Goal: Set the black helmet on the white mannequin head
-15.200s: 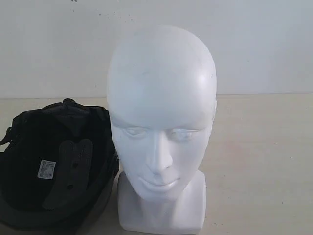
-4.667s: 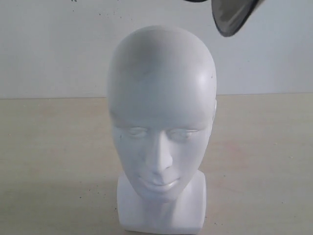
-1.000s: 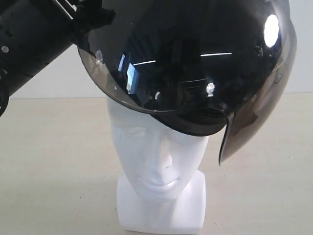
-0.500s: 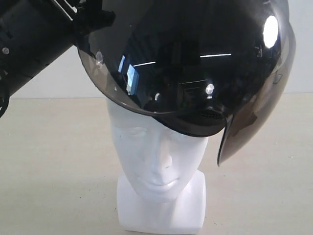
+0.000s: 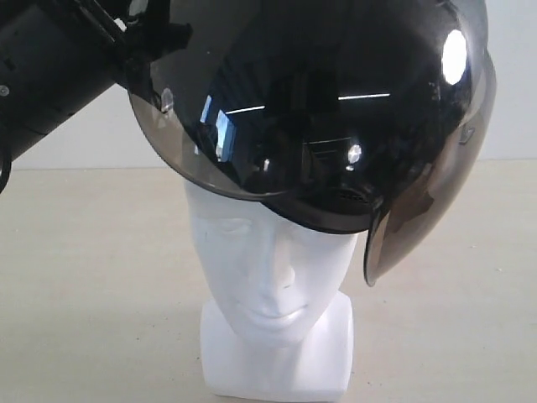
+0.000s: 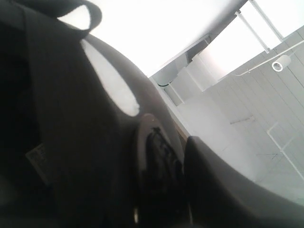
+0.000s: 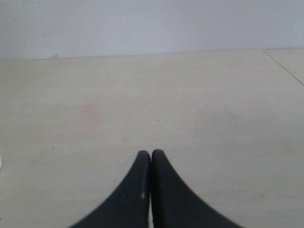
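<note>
The black helmet covers the crown and forehead of the white mannequin head, tilted, with its smoky visor hanging down past the head's right side. The face and squarish base stay visible below the rim. My left gripper reaches in from the upper left, shut on the helmet's edge. In the left wrist view the left gripper pinches the helmet's rim, with dark lining filling the left and lower part of the frame. My right gripper is shut and empty above the table; the exterior view does not show it.
The pale wooden table extends on both sides of the head, backed by a white wall. The black left arm fills the upper left corner. In the right wrist view only bare tabletop and wall appear.
The helmet has shifted slightly left on the head, its hanging visor edge swinging leftward. The left arm moved a little with it. The head has not moved.
</note>
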Robot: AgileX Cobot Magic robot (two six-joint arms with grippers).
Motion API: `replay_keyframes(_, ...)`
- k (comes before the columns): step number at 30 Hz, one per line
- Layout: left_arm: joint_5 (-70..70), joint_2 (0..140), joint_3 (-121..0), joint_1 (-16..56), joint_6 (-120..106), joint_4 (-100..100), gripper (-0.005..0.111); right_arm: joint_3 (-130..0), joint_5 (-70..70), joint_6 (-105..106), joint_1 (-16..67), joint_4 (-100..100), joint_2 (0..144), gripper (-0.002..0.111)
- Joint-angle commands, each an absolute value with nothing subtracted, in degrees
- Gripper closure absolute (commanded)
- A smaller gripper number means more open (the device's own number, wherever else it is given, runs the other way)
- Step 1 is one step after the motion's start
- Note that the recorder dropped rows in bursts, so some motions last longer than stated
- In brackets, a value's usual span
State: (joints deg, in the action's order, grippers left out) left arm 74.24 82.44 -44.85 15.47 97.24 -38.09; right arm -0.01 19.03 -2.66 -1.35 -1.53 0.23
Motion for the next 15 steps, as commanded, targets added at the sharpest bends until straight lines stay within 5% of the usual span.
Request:
replay_keyframes(1,70.0,82.6,-44.6,13.0,89.3,-36.9,0.102,0.0,18.5,-2.6,-1.3,-1.9,0.0,0.108)
replay_keyframes(15,70.0,82.6,-44.6,13.0,89.1,-38.8,0.102,0.0,18.5,-2.6,-1.3,-1.9,0.0,0.108)
